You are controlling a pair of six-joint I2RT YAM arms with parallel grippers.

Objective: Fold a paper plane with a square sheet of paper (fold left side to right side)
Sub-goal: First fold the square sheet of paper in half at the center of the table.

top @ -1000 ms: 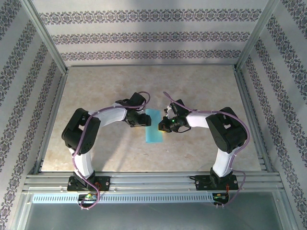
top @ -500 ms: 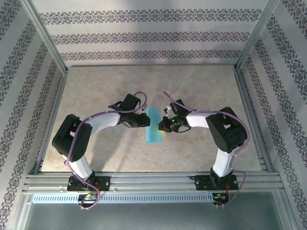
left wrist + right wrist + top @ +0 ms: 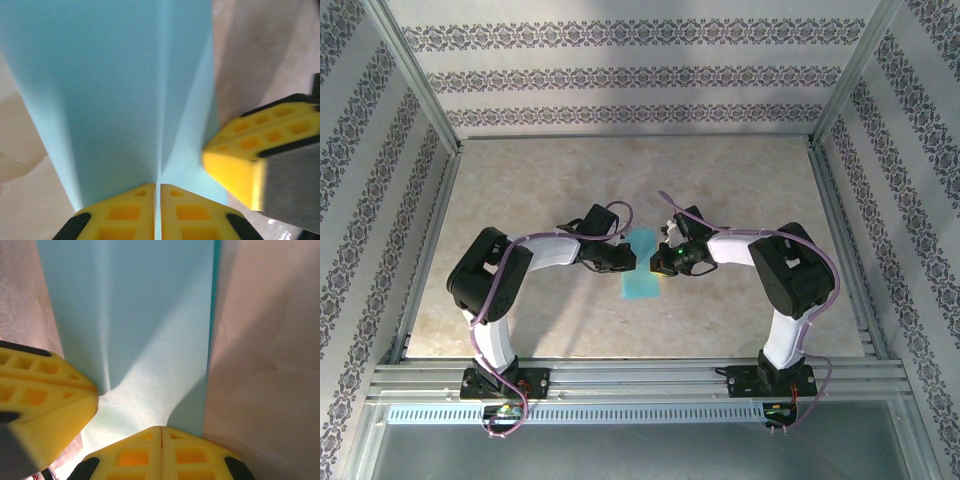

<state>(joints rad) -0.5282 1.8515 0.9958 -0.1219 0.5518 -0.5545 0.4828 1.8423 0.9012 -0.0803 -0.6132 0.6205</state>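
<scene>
The table [image 3: 520,180], a pale stone-patterned worktop fenced by a metal frame and patterned walls, carries everything here. The left arm [image 3: 490,290] and right arm [image 3: 795,270] rise from the near edge and bend inward so that their wrists almost meet over the middle of the worktop. Between them lies the square sheet of paper [image 3: 642,280], folded to a narrow cyan strip. Its long sides run from near to far, about midway between the left and right edges of the worktop. The left gripper [image 3: 620,258] sits at the strip's left side with its yellow fingers [image 3: 125,220] pressed together. In the left wrist view a raised crease runs straight into the slit between them, so it looks clamped on a pinch of the sheet. The right gripper [image 3: 665,262] is at the opposite long edge with its fingers [image 3: 130,457] closed tip to tip. They rest at the paper's margin, and I cannot tell whether any paper is caught between them. The sheet looks very light, thin and limp. It tents and puckers where it is nipped, should slide easily on the smooth top, and would probably crumple or tear under a hard pull. The best hold is likely a shallow pinch at a free edge or corner, with the other side pinned.
</scene>
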